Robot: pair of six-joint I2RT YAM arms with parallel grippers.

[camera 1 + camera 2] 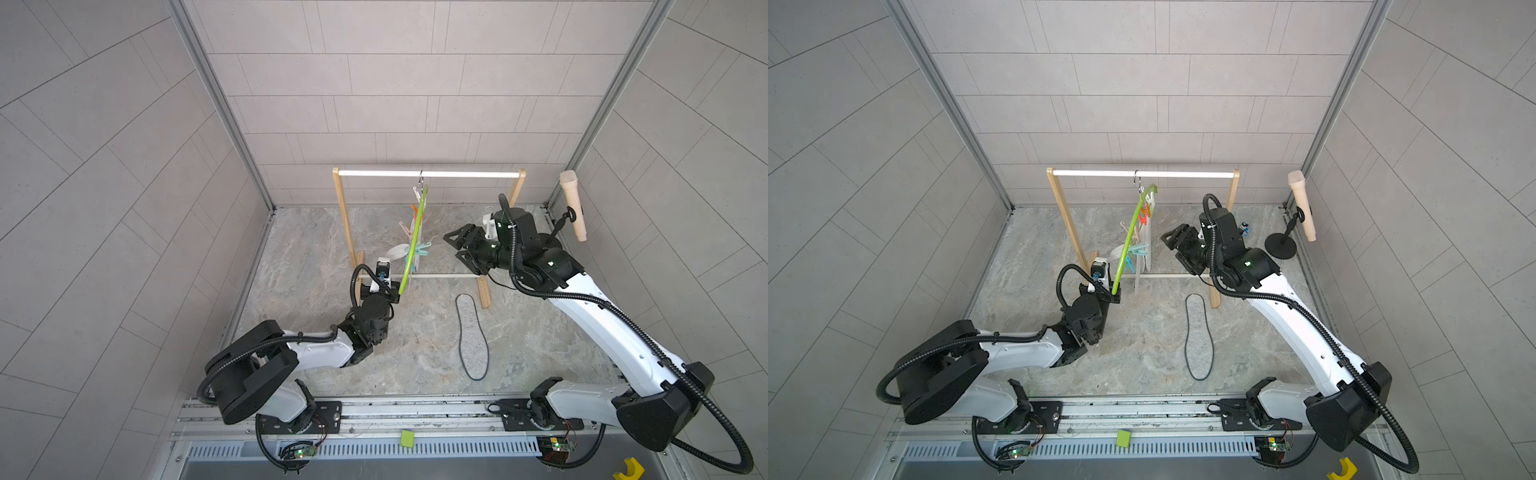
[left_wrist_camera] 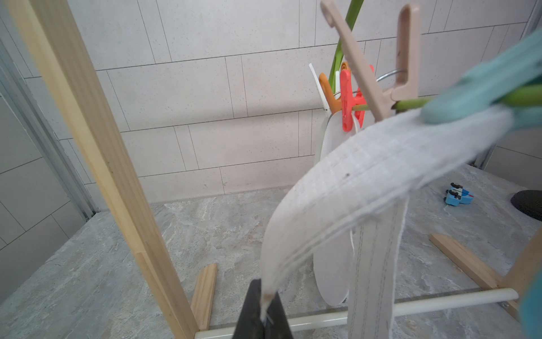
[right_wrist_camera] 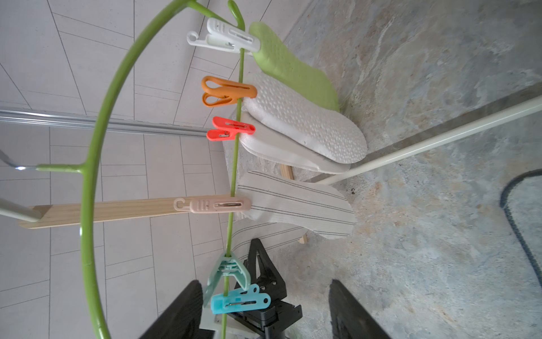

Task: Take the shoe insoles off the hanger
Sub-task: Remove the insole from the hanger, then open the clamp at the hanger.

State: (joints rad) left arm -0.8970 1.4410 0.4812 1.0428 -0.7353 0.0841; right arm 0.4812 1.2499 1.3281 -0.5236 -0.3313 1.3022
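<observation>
The left gripper (image 2: pixel 265 296) is closed tight, its fingers (image 2: pixel 252 308) pinching the tip of a striped insole (image 2: pixel 366 182). From the fingers the insole curves up to the teal clothespin (image 2: pixel 484 88), which sits over its other end on the green hanger (image 1: pixel 413 245).

The right gripper (image 1: pixel 458 248) stands wide and holds nothing. Between its fingers (image 3: pixel 179 308), and a little beyond them, are the teal clothespin and a blue clothespin (image 3: pixel 240 302) on the hanger's thin bar.

Further along that bar from the right fingers hang a second striped insole (image 3: pixel 293 205), a plain white insole (image 3: pixel 293 155), a dotted white insole (image 3: pixel 308 123) and a green insole (image 3: pixel 293 70) — each under its own pin.

The hanger hangs by its hook from the white top rod of a wooden rack (image 1: pixel 345 216). A grey insole (image 1: pixel 471 336) lies flat on the floor — well apart from both pairs of fingers.
</observation>
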